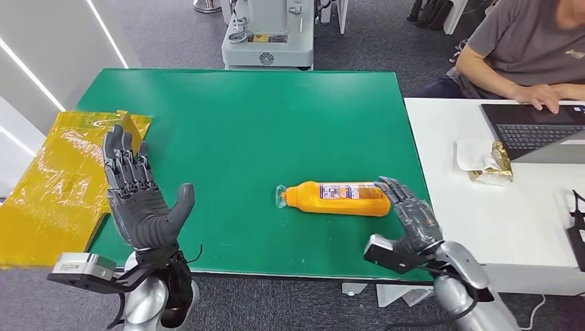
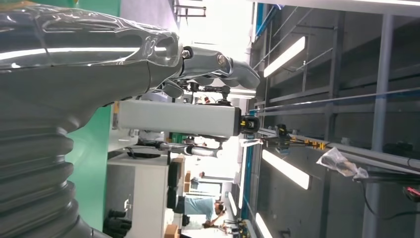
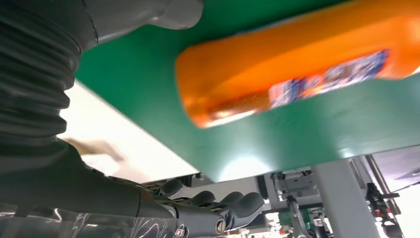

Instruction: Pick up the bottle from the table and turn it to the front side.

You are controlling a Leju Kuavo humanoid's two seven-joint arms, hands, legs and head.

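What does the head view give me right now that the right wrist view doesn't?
Head view alone: the left hand raised with fingers apart, holding nothing; the right hand at the bottle's base end, with contact not clear; the yellow taped box at the table's left edge; a person typing at a laptop.

Right wrist view alone: a close, blurred look at the bottle's rounded base end from low over the table.

Both: the orange bottle lying on its side on the green table.
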